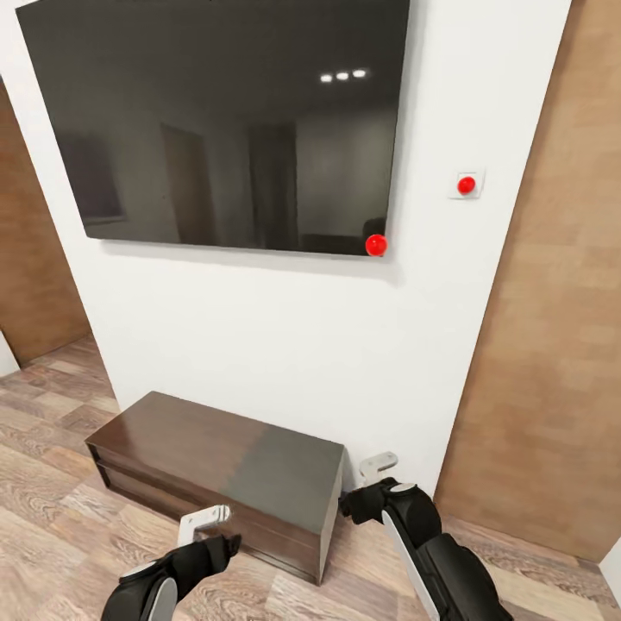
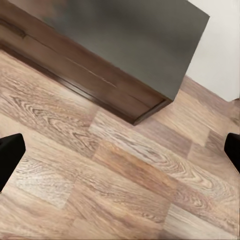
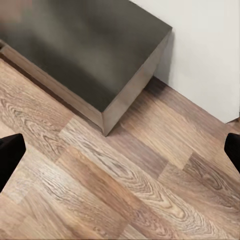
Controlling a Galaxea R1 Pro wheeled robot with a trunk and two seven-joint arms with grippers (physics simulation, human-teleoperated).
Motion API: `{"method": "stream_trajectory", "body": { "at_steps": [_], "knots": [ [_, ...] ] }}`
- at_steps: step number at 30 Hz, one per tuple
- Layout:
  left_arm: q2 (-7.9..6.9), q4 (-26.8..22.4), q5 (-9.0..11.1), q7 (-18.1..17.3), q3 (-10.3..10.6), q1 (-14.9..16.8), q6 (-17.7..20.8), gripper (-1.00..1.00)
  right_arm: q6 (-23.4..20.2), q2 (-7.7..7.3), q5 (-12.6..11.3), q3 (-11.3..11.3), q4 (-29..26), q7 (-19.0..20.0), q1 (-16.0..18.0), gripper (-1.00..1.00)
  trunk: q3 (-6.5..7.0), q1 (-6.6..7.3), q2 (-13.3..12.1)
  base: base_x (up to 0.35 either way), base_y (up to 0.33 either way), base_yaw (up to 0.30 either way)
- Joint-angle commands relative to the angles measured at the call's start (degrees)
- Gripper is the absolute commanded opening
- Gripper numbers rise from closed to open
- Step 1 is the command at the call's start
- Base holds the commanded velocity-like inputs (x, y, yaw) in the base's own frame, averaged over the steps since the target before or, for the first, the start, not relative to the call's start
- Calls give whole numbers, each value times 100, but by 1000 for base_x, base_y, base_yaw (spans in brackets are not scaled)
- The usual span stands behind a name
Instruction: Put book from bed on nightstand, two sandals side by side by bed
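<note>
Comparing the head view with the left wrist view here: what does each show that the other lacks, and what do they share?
Head view alone: a dark wall-mounted screen, a red button switch, a brown wood wall panel, and both arms with the left claw and right claw. Left wrist view alone: dark fingertips at the picture's edges, wide apart. Both: the low dark brown bench, plank floor and white wall.

Brown wood-plank floor, low dark brown bench standing on it against wall
</note>
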State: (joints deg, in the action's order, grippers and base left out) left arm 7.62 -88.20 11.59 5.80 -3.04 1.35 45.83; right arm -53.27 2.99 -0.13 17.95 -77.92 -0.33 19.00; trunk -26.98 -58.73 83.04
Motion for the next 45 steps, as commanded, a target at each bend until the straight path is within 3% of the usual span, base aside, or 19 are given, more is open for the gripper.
{"method": "stream_trajectory", "body": {
  "at_steps": [1,4,15,20,25,26,27,30,38,44,45],
  "knots": [
    [2,25,114,56,-11,5,-4,100,-28,34,0,3,-9,-3,40,100,-8,0,4,0,0,276],
    [11,182,239,69,-19,6,-248,100,-33,139,5,15,-52,-13,123,100,-10,0,4,0,0,281],
    [27,536,365,280,-18,-1,-557,100,-47,214,45,42,-552,-57,102,100,-13,0,4,0,0,284],
    [11,824,641,452,-23,-2,-611,100,-47,213,50,38,-751,-62,96,100,-15,0,4,0,0,278],
    [5,914,789,510,-48,-2,-710,100,-46,212,49,40,-782,-63,95,100,-27,0,4,0,0,229],
    [1,989,944,529,-64,-2,-881,100,-45,211,49,41,-796,-63,95,100,-30,0,4,0,0,214],
    [1,989,944,529,-64,-2,-881,100,-45,211,49,41,-796,-63,95,100,-33,0,4,0,0,214],
    [-13,1084,1248,533,-88,-9,-1230,100,-44,211,49,45,-811,-63,95,100,-38,0,4,0,0,226],
    [-62,1125,1549,535,-205,-34,-1428,100,-48,212,51,55,-819,-63,95,100,-44,0,4,0,0,245],
    [-81,1133,1660,536,-294,-47,-1472,100,-50,217,49,61,-819,-64,95,100,-46,0,4,0,0,254],
    [-86,1136,1683,536,-383,-52,-1485,100,-49,218,47,97,-816,-64,95,100,-48,0,4,44,25,259]
  ]
}}
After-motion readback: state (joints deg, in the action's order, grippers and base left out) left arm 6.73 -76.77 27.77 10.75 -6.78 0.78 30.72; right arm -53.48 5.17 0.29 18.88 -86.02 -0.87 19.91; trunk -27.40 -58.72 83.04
